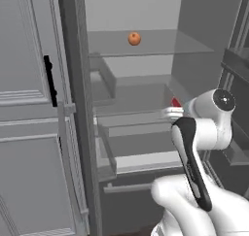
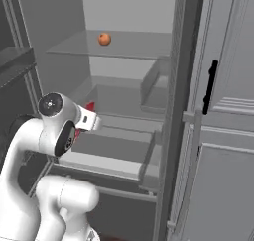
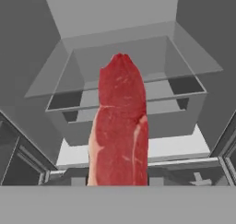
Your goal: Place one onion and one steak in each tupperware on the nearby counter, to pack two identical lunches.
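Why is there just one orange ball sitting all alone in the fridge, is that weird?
That looks like an onion alone on the upper glass shelf. Nothing is spilled or broken. The gripper is shut on a raw steak.

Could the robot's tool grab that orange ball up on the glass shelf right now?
Probably not yet. The tool is shut on the steak, so it has no free grip. Otherwise the way looks open: the onion sits alone on the upper shelf, nothing in front of it.

Red marbled steak (image 3: 120, 126), orange onion (image 1: 134, 38)
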Controlling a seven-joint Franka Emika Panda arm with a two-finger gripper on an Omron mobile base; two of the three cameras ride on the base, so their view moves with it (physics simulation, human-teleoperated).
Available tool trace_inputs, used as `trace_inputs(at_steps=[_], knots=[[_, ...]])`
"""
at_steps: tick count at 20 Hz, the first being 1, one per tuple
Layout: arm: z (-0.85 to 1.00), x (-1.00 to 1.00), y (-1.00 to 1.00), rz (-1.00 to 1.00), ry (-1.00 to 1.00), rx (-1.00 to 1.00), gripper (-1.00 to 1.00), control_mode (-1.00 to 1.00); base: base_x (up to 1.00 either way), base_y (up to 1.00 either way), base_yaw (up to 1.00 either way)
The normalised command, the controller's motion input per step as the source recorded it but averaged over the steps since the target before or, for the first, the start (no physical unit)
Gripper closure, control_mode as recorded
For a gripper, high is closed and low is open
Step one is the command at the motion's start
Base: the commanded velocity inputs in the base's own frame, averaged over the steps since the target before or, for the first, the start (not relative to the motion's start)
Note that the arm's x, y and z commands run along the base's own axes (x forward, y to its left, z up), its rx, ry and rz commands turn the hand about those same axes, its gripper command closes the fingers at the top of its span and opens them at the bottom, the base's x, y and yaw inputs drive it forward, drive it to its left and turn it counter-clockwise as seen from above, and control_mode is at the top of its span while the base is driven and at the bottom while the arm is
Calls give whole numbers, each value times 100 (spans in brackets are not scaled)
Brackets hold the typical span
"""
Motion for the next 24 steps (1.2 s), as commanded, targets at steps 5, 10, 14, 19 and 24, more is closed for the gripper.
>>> trace_inputs(at_steps=[5, 10, 14, 19, 24], knots=[[0, 0, 0, 0, 0, 0, 100, 100, -100, 0, 54], [0, 0, 0, 0, 0, 0, 100, 100, -89, 0, 68], [0, 0, 0, 0, 0, 0, 100, 100, -69, 12, 77], [0, 0, 0, 0, 0, 0, 100, 100, -2, 39, 79], [0, 0, 0, 0, 0, 0, 100, 100, 96, -9, 34]])
